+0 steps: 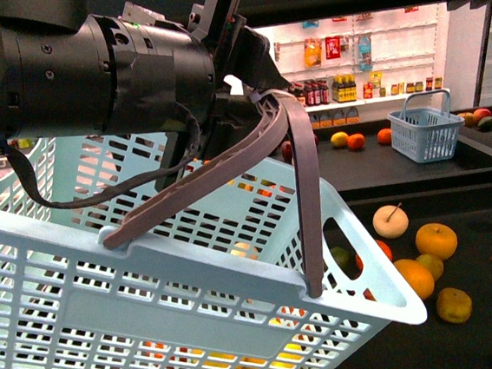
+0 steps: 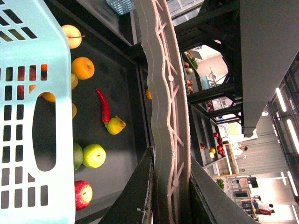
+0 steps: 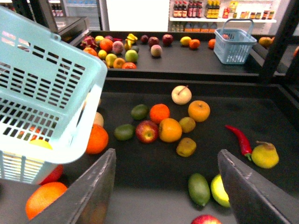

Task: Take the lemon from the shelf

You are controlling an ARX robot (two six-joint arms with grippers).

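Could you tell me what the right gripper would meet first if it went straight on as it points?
Probably the brownish fruit ahead of the open right gripper, though depth is unclear and the shelf tray might come first.

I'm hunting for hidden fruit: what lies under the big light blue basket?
Below the basket, an orange pokes out at its corner on the dark shelf tray. Yellow and orange patches show through the slots; the walls cover which fruits they are.

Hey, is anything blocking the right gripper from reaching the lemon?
Yes. The light blue basket, hanging by its handle from the left gripper, covers the lemon, which shows only through the basket's slots. The open right gripper has no clear line to it.
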